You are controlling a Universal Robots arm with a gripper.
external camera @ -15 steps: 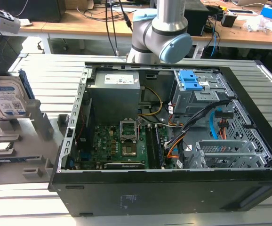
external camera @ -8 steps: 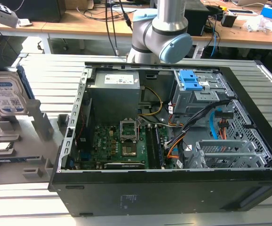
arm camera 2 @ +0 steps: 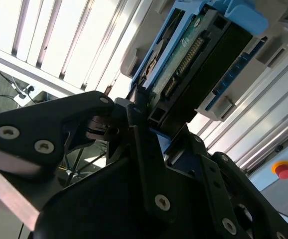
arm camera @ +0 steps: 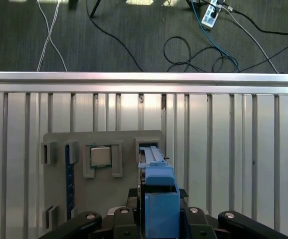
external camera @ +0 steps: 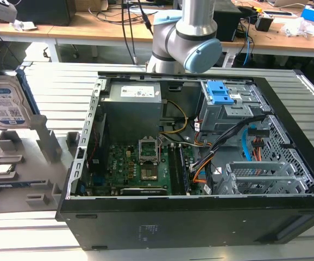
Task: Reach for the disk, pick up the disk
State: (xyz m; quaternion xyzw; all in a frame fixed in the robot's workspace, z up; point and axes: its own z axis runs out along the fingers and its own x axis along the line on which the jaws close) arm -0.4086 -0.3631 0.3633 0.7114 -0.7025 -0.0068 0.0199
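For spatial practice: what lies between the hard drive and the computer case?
Exterior view: the grey holder's upright posts stand between hard drive and computer case.

open computer case (external camera: 173, 228), grey fixture tray (external camera: 37, 182)

A slatted table (external camera: 54, 87) bears a computer case (external camera: 189, 223) and grey holder (external camera: 43, 174).

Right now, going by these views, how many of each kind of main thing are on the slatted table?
open computer case: 1
grey holder plate: 1
disk: 1
square silver chip: 1
Total: 4
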